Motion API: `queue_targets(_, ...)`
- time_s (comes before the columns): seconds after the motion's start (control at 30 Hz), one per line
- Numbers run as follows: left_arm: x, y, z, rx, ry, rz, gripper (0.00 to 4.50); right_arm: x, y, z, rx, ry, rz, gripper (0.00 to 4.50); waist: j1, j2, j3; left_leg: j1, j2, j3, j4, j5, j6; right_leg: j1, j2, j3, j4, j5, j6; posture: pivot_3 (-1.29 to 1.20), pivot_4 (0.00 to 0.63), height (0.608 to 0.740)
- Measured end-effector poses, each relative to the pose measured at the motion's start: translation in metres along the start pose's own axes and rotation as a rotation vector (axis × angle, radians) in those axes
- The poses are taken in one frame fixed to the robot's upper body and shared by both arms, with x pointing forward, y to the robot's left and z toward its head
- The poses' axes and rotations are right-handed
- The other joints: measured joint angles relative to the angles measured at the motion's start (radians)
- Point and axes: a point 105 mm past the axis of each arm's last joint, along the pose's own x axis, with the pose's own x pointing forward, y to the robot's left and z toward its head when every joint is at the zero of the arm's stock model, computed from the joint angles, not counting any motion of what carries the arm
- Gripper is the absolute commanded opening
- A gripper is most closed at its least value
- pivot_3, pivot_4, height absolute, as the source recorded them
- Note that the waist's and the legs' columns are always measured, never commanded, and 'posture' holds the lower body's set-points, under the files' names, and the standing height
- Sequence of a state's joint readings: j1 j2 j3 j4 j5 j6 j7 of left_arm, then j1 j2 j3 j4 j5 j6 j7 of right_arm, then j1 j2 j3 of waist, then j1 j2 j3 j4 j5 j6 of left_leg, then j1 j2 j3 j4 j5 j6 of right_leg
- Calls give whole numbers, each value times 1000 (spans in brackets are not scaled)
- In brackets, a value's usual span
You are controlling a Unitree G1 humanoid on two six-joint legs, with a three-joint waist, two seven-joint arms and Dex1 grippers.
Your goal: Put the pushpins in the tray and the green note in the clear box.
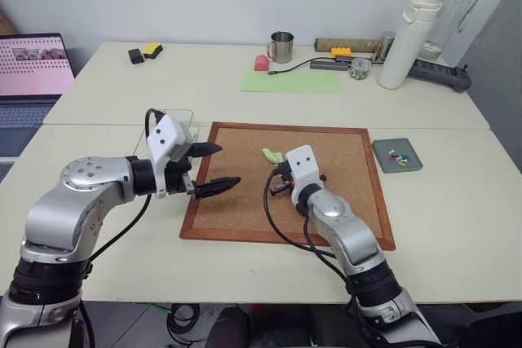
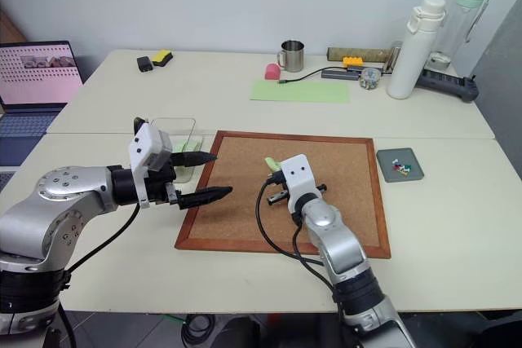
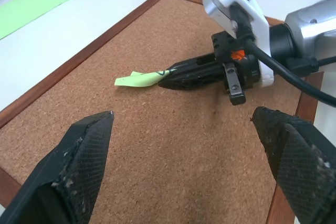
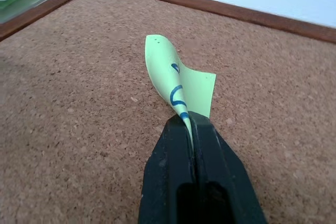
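Head view: the right gripper (image 1: pixel 276 170) pinches the green note (image 1: pixel 272 155) over the cork board (image 1: pixel 342 160); the left gripper (image 1: pixel 214 167) hangs spread wide above the board's near-left part. The pushpins (image 1: pixel 396 156) lie in the tray (image 1: pixel 408 165), right of the board; the clear box (image 2: pixel 174 129) sits beside the board's far-left corner.
Left wrist view: two ribbed black fingers (image 3: pixel 79 166) frame grainy cork, with the right gripper's closed tips on the curled note ahead.
Right wrist view: the note's blue squiggles (image 4: pixel 177 96) and pin holes show; its paper folds upward from the clamped tips.
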State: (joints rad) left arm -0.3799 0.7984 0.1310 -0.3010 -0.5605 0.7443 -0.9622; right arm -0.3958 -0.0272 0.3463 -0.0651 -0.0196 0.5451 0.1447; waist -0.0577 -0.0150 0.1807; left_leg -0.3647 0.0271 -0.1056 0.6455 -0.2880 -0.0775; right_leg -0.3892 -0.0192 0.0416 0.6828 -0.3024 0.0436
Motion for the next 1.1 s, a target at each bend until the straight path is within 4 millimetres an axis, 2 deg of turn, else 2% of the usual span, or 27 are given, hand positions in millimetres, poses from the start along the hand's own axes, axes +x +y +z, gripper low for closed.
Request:
queue_targets(0.07,0,1,8,-129,-65,-11,4500,-12,-4,13,-183,-92,68,31,2,0,1,-1,-1,0,0,0,0,0,-1,-1,-1,0,0,0,150,740)
queue_targets(0.17,-5,8,19,-291,-135,-12,4500,-32,-21,33,-439,-228,106,31,2,-1,1,-1,-1,0,1,0,0,1,-1,-1,-1,0,0,0,150,740)
queue_targets(0.33,-1,3,28,-475,-189,-114,4500,-51,-35,45,-667,-352,133,31,-1,-1,1,0,0,0,0,0,0,0,-1,0,0,0,0,0,150,740)
queue_targets(0.5,11,-3,35,-554,-216,-177,4500,-57,-35,57,-787,-442,142,31,0,-2,1,0,0,0,1,0,-1,0,-1,0,0,0,0,0,150,740)
queue_targets(0.63,28,-10,28,-614,-200,-216,4500,-59,-29,74,-870,-525,145,31,3,-2,1,-1,0,0,1,2,-4,0,-1,0,0,0,0,0,150,740)
queue_targets(0.9,48,-15,29,-623,-198,-253,4500,-60,-19,77,-912,-563,170,31,6,-2,1,-1,-1,0,1,3,-5,0,-1,0,0,0,0,0,150,740)
queue_targets(1.1,51,-14,36,-614,-222,-264,4500,-60,-15,78,-924,-568,176,31,5,-2,1,-1,-1,1,1,3,-5,0,-1,0,0,0,0,0,150,740)
